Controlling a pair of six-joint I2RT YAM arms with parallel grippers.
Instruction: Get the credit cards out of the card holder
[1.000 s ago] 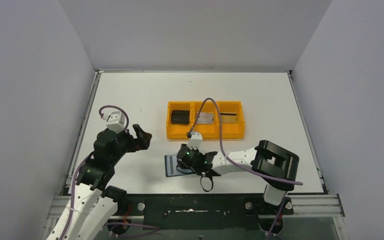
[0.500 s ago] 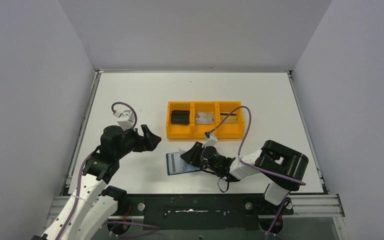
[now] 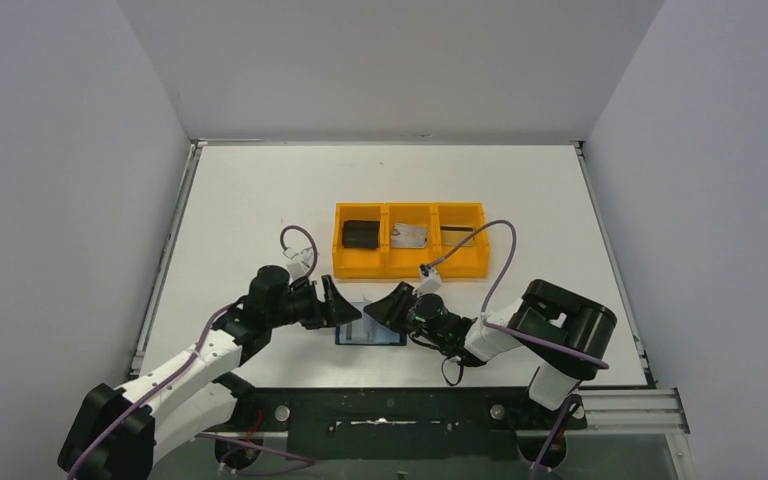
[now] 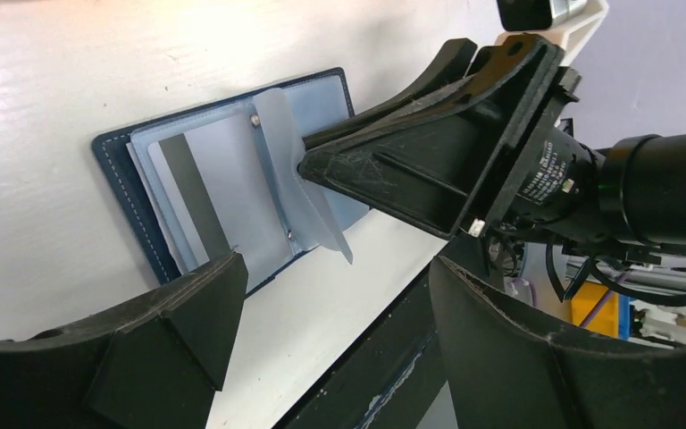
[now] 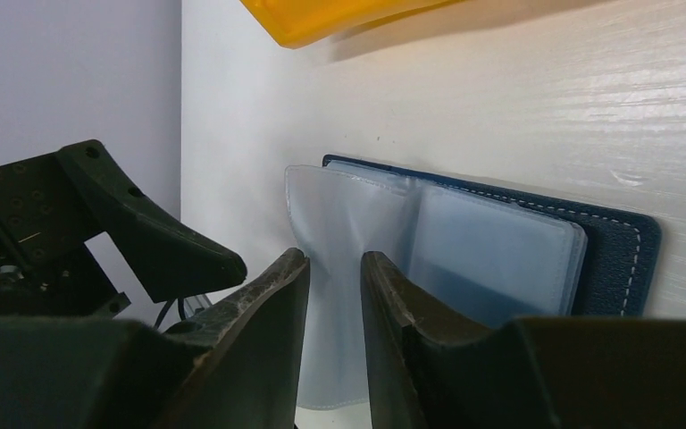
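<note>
While the card holder (image 3: 370, 336) lay open on the table (image 3: 260, 200) near the orange tray (image 3: 410, 268), a striped card (image 4: 193, 192) inside, the left gripper (image 3: 345, 311) hung wide open beside it and the right gripper (image 3: 386, 308), fingers barely parted, met a lifted clear sleeve (image 4: 308, 192).

Access around the card holder
Left gripper (image 3: 345, 308) and right gripper (image 3: 382, 310) crowd the card holder (image 3: 370, 336) from either side, tips close together. Orange tray (image 3: 410, 270) blocks just behind. Table (image 3: 260, 200) at far left is open.

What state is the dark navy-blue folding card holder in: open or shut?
Open. The card holder lies spread flat on the white table, clear plastic sleeves showing, one raised.
</note>
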